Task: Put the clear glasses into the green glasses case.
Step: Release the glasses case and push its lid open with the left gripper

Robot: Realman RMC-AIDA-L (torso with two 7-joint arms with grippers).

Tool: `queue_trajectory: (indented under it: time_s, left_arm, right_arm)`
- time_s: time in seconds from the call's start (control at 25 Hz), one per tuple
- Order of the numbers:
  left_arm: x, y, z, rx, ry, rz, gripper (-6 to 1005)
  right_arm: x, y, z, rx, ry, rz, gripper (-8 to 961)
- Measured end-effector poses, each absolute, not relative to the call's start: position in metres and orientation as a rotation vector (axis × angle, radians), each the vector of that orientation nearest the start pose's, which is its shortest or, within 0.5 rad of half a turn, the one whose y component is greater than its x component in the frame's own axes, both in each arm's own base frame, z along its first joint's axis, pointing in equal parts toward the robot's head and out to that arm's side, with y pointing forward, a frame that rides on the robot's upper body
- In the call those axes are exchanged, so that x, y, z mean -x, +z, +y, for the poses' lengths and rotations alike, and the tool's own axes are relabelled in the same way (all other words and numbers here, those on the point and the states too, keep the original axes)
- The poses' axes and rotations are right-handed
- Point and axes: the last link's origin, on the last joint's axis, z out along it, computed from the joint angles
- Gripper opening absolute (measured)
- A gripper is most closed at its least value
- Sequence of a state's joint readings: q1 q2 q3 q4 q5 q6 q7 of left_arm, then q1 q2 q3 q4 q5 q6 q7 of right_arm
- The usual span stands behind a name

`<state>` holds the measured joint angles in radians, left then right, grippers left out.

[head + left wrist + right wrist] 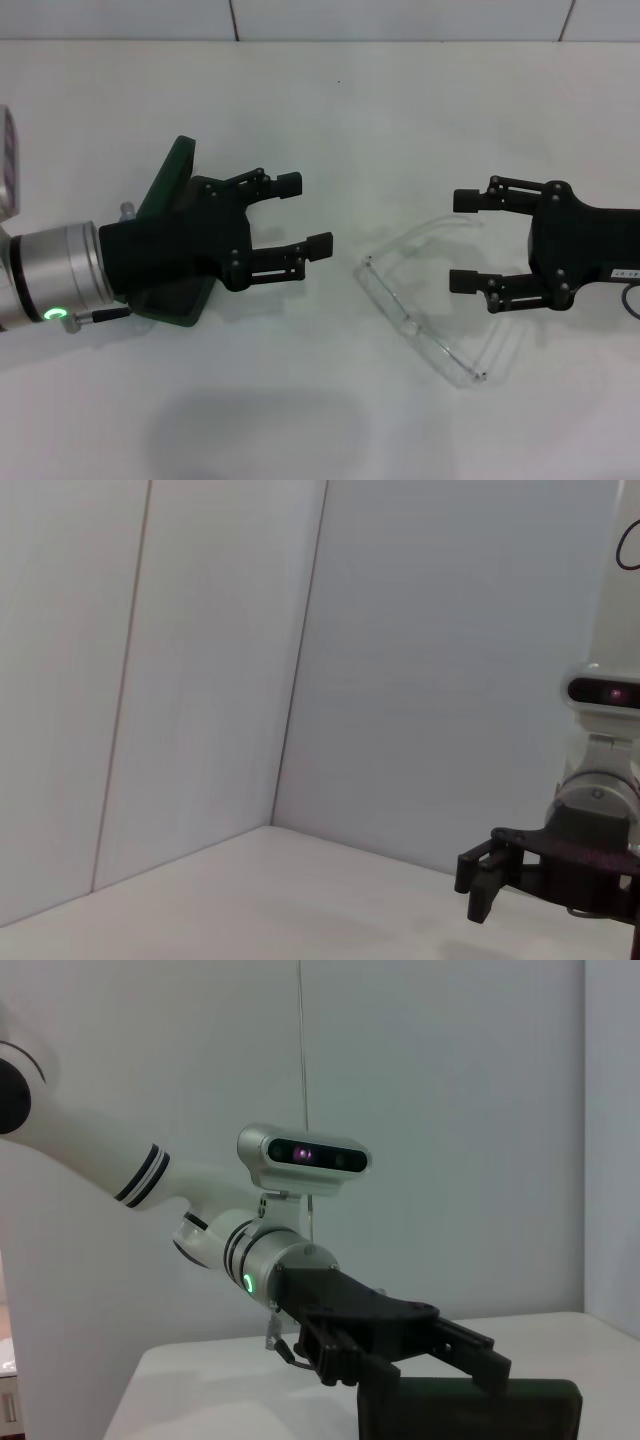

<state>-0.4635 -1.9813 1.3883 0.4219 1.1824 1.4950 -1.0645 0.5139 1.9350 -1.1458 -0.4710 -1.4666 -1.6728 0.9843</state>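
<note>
From my head, the clear glasses [425, 305] lie on the white table [300, 420], arms unfolded. My right gripper [470, 240] hovers just beside them, fingers apart, empty. My left gripper [305, 213] is on their other side, fingers spread, holding nothing; the green glasses case [168, 190] sits open beneath its wrist, well apart from the glasses.

My left wrist shows my right gripper [478, 882] above the table.

My right wrist shows my left gripper [470, 1350], fingers apart, above the case [470, 1410].
</note>
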Motion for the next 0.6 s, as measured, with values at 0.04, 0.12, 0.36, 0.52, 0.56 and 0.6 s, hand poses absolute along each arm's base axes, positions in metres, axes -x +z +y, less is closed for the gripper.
queue_trajectory:
  time_s: [0.04,0.12,0.36,0.52,0.56,0.6]
  left_arm:
    - [0.2470,-0.0298,0.3044,2.710,-1.026,-0.422,875]
    - [0.2470,-0.0297,0.3044,2.704,-1.030,-0.426,876]
    - [0.2492,-0.0279,0.3069,2.643,-1.060,-0.492,876]
    - [0.2502,-0.0270,0.3056,2.638,-1.065,-0.509,876]
    - [0.2497,-0.0256,0.3063,2.638,-1.069,-0.524,876]
    - [0.2485,-0.0226,0.3077,2.645,-1.070,-0.540,876]
  right_arm:
    - [-0.2428,0.0076,0.3110,2.811,0.967,0.074,854]
    - [-0.2431,0.0075,0.3107,2.809,0.967,0.070,854]
    - [-0.2436,0.0070,0.3101,2.811,0.965,0.070,854]
    - [-0.2442,0.0069,0.3096,2.812,0.963,0.072,853]
    - [-0.2444,0.0069,0.3095,2.812,0.962,0.072,853]
    - [-0.2445,0.0069,0.3094,2.812,0.962,0.073,853]
